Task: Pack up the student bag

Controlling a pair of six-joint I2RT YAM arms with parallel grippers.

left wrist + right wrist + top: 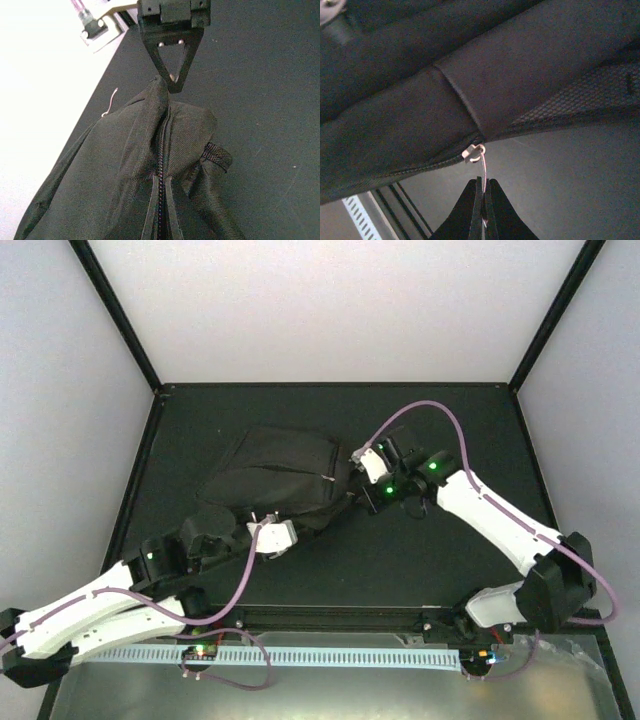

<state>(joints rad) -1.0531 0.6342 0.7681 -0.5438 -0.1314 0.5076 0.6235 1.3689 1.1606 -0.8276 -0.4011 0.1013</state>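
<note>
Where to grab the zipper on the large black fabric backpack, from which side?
The thin pink pull loop on the metal slider, from off the backpack's edge: it sticks out clear of the fabric. The right pincer is shut on it.

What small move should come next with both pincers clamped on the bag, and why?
Probably draw the right pincer along the seam, dragging the slider. It pinches the thin pull loop, while the left pincer pinches the student bag fabric beside the zipper, bracing it; the zipper looks closed.

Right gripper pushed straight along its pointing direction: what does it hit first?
Likely the silver zipper slider on the large black fabric backpack, just beyond the thin pink pull loop it pinches.
</note>
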